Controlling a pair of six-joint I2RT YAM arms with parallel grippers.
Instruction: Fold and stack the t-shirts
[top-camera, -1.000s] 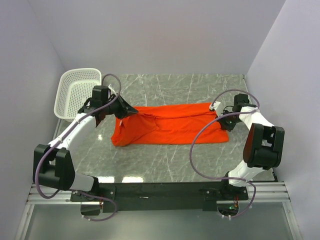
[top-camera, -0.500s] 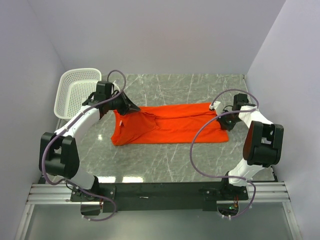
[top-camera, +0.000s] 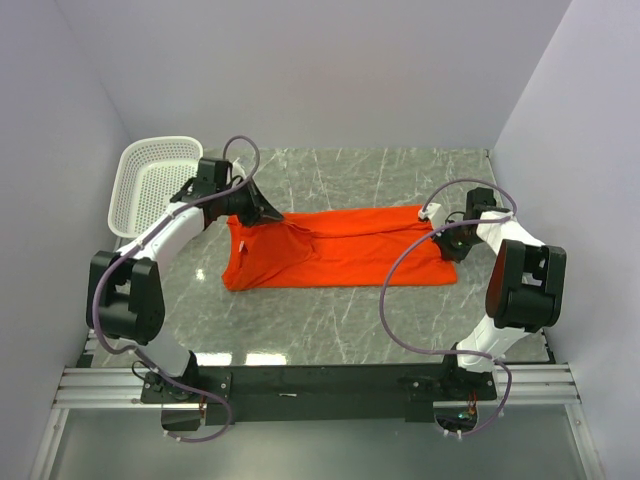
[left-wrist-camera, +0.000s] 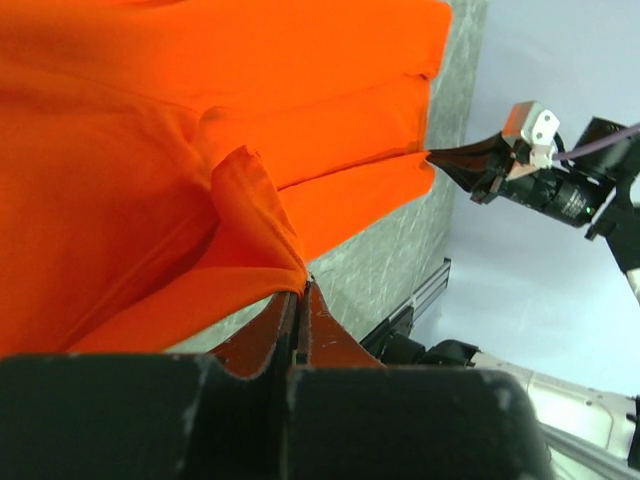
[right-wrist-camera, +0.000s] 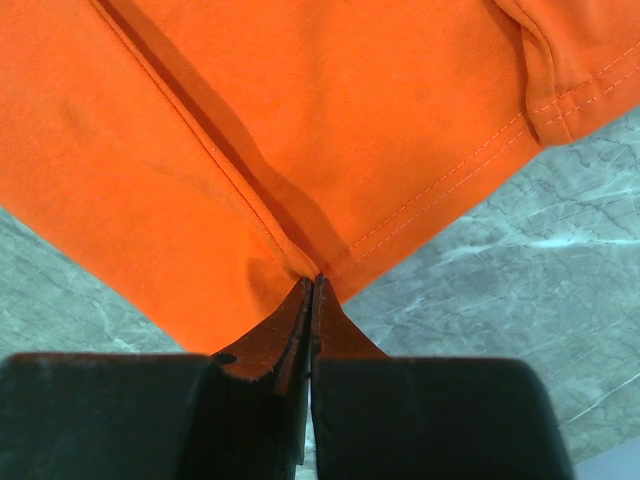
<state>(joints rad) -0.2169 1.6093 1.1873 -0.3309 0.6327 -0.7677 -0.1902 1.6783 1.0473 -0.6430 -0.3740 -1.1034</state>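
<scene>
Top view, shirt: the orange-red t-shirt (top-camera: 340, 250) lies stretched crosswise in the middle of the marble table (top-camera: 340, 320), partly folded, with its left end bunched.
Top view, left gripper: the left gripper (top-camera: 268, 214) sits at the shirt's back-left corner, jaws together on the cloth.
Top view, right gripper: the right gripper (top-camera: 438, 232) sits at the shirt's right edge and pinches it.
Top view, basket: a white basket (top-camera: 150, 150) stands at the table's back-left corner, behind the left arm and apart from the shirt.
Left wrist view: the fingers are pressed tight on a raised fold of orange cloth. The far shirt corner meets the right gripper's tip.
Right wrist view: the fingers are clamped on a stitched hem corner, with the shirt spreading away over grey marble.
</scene>
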